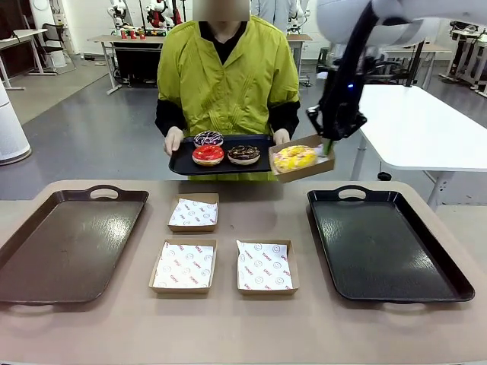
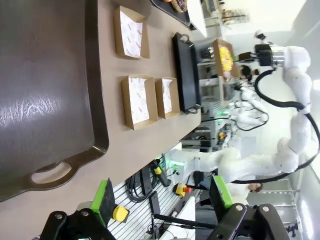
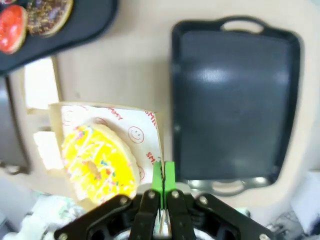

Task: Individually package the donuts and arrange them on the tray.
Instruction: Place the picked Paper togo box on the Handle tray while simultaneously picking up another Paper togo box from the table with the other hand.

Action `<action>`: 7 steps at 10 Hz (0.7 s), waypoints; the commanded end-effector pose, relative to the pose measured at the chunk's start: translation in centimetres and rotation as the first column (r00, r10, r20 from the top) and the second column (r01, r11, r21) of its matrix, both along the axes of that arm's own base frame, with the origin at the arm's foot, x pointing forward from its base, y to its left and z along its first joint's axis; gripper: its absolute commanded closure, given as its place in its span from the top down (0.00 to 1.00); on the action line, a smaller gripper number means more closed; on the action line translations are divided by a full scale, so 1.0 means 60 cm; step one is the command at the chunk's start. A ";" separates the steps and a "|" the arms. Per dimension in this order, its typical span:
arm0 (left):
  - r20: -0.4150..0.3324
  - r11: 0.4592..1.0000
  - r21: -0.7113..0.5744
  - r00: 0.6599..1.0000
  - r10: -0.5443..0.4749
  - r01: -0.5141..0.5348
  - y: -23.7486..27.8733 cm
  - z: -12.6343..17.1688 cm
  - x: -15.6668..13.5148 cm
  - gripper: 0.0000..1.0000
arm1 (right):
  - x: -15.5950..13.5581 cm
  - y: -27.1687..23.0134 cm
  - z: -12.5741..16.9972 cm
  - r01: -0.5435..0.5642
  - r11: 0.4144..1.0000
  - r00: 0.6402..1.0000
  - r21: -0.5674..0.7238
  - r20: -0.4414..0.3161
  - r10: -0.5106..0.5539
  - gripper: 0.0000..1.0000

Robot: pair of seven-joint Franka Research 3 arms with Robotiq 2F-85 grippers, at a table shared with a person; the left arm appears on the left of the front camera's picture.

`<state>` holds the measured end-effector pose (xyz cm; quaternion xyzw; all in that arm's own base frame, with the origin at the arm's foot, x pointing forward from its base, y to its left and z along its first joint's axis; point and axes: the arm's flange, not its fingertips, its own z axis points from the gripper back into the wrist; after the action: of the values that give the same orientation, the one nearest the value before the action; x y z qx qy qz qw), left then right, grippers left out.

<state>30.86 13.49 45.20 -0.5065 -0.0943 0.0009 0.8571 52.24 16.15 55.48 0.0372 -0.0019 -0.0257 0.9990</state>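
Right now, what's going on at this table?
The right gripper is shut on the edge of a cardboard box holding the yellow donut, up in the air beside the tray the person holds, which carries three donuts. Three lined boxes sit empty on the table. The left gripper is open, holding nothing.

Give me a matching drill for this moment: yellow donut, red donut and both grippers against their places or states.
Things:
1. yellow donut
2. red donut
3. left gripper
4. right gripper

Places or states:
A. open, holding nothing
B. on the black tray that the person holds
C. in the box, lifted clear of the table
D. shut on that box's edge

Pairs: 1-C, 2-B, 3-A, 4-D
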 end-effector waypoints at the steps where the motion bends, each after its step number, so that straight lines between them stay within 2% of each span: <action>1: -0.065 0.986 0.153 0.996 -0.060 0.070 -0.065 0.072 0.061 1.00 | -0.023 -0.093 0.013 0.031 0.999 0.999 0.018 0.023 -0.031 0.01; 4: -0.123 0.931 0.347 0.990 -0.075 0.114 -0.181 0.146 0.160 1.00 | -0.025 -0.194 -0.013 0.041 0.998 0.999 0.041 0.034 -0.042 0.01; 5: -0.140 0.894 0.430 0.987 -0.074 0.128 -0.235 0.163 0.192 1.00 | -0.022 -0.213 -0.034 0.027 0.999 0.999 0.029 0.034 -0.028 0.01; 7: -0.133 0.814 0.572 0.991 -0.032 0.103 -0.324 0.165 0.247 1.00 | -0.018 -0.229 -0.074 0.008 1.000 1.000 0.026 0.023 -0.009 0.01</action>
<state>44.00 -5.35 55.50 -0.2716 -0.0313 -0.0412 0.9610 51.24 2.43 52.13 0.0383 -0.0077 -0.0430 0.9983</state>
